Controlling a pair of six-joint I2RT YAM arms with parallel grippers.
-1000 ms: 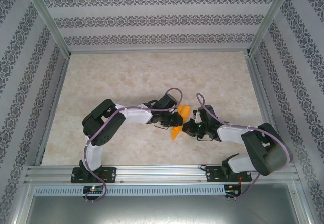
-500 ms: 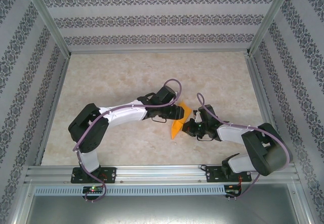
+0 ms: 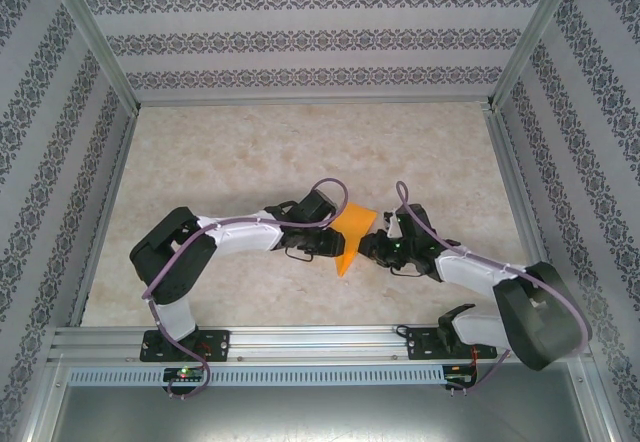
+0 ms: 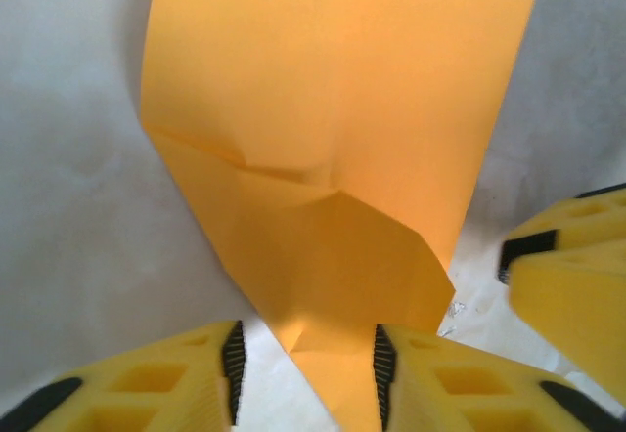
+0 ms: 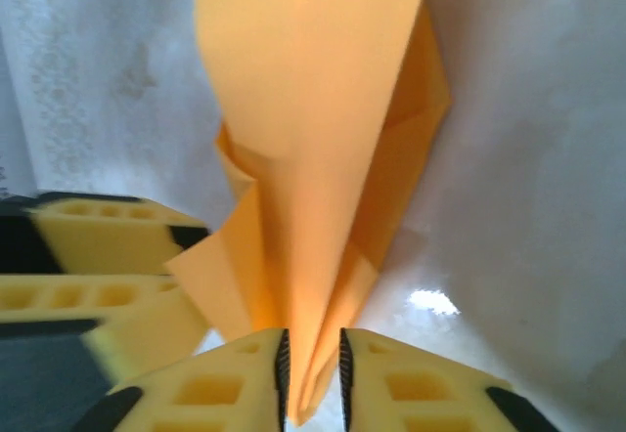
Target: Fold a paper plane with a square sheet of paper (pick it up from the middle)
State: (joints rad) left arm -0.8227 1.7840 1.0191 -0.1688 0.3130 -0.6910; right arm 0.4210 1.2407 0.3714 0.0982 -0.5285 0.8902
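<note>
The orange sheet of paper (image 3: 352,234) is folded into a pointed wedge and sits mid-table between both grippers. My left gripper (image 3: 337,242) is at its left edge. In the left wrist view the paper (image 4: 333,109) has its narrow end between the left gripper's (image 4: 305,368) parted jaws; it touches the right pad, and table shows beside the left pad. My right gripper (image 3: 369,247) is at the paper's right edge. In the right wrist view the folded layers (image 5: 313,109) run down into the right gripper's (image 5: 311,368) narrow gap, with a sliver of room at the right pad.
The marble-patterned table (image 3: 250,152) is walled by aluminium posts and patterned panels (image 3: 300,37). The right gripper's yellow fingers (image 4: 572,276) show at the right of the left wrist view. The left gripper's fingers (image 5: 108,246) show at the left of the right wrist view.
The left arm stretched out and its gripper slid to the paper's left edge. The right gripper's jaws parted a little. The paper now lies broader and flatter from above.
</note>
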